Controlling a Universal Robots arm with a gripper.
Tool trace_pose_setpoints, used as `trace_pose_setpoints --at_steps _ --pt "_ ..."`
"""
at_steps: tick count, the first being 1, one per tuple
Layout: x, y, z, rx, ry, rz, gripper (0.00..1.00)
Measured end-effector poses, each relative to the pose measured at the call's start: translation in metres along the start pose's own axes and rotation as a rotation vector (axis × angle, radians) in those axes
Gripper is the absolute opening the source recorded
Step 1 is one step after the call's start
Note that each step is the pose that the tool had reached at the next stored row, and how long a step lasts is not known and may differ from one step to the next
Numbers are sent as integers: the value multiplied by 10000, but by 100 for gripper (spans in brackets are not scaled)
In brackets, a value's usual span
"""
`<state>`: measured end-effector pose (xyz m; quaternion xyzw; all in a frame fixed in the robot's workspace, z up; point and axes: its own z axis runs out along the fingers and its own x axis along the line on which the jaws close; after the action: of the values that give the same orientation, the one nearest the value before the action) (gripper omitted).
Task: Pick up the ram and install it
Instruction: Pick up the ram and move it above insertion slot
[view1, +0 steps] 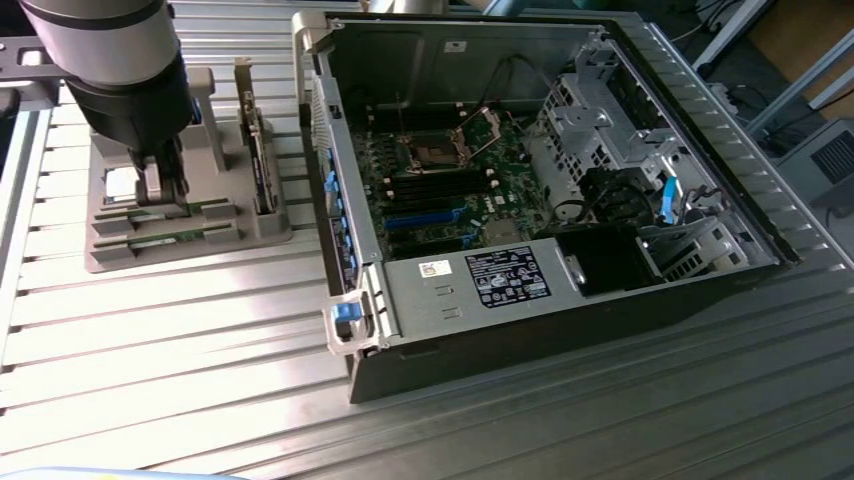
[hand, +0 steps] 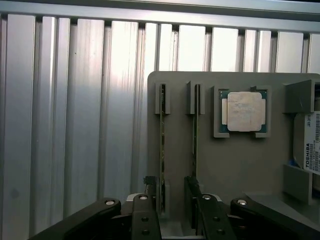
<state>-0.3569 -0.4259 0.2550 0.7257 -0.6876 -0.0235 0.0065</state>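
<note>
Two ram sticks stand on edge in slots of a grey holder (hand: 235, 165). In the wrist view they are thin green lines, one ram (hand: 161, 135) and a second ram (hand: 196, 135) beside it. My gripper (hand: 171, 184) is open over the holder's near end. The first stick runs between the fingers, close to one fingertip (hand: 150, 182). The second stick passes behind the other fingertip (hand: 192, 182). In the exterior view the gripper (view1: 158, 195) hangs low over the holder (view1: 254, 235) at the left, where the ram sticks (view1: 180, 211) lie. Nothing is held.
A CPU (hand: 245, 111) sits in a pocket of the holder, with a Toshiba drive (hand: 312, 142) beside it. An upright card (view1: 262, 150) stands at the holder's far side. The open computer case (view1: 400, 310) with its motherboard (view1: 447, 175) lies on the exterior view's right, on a ribbed metal table (view1: 174, 330).
</note>
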Motion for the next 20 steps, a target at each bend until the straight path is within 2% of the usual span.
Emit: trace_pose_setpoints --at_steps 20 --pt "14 -3 81 0 0 0 36"
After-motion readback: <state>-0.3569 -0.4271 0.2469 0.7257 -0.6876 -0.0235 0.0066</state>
